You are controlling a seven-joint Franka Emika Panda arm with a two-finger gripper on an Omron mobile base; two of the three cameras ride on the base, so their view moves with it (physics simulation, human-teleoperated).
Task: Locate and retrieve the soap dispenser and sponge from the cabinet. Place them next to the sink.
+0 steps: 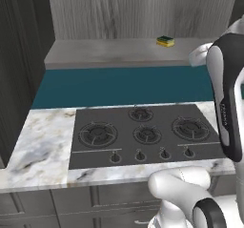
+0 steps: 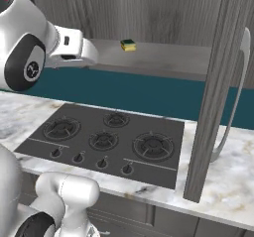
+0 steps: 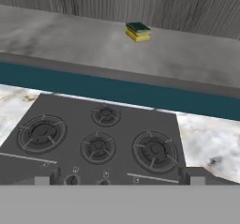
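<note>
A marble desk (image 1: pixel 43 141) is carrying a black stovetop (image 1: pixel 143 136) with four burners and a row of small knobs along its front edge. Behind the stovetop a teal band of wall (image 1: pixel 124 85) is running from side to side. Above this band, the light grey shelf (image 1: pixel 109 50) of the open cabinet (image 1: pixel 19 55) is lying under a wood-grain back panel. The sponge (image 1: pixel 165 41), yellow with a dark green top, is lying flat on this shelf, close to the back panel and toward the right side in the left base view. In the right base view the sponge (image 2: pixel 128 44) is sitting left of the open cabinet door (image 2: pixel 218 87), which is standing edge-on with a long curved handle (image 2: pixel 233 97). Grey base cabinets (image 1: pixel 71 201) are showing below the desk.

The white arm (image 1: pixel 228 93) is rising high over the right side of the stovetop and reaching forward toward the shelf. In the hand view the two grey fingers (image 3: pixel 42 177) are standing spread wide apart at the bottom, holding nothing, and the camera is looking down over the stovetop (image 3: pixel 98 143), with the sponge (image 3: pixel 138 31) well ahead on the shelf.
</note>
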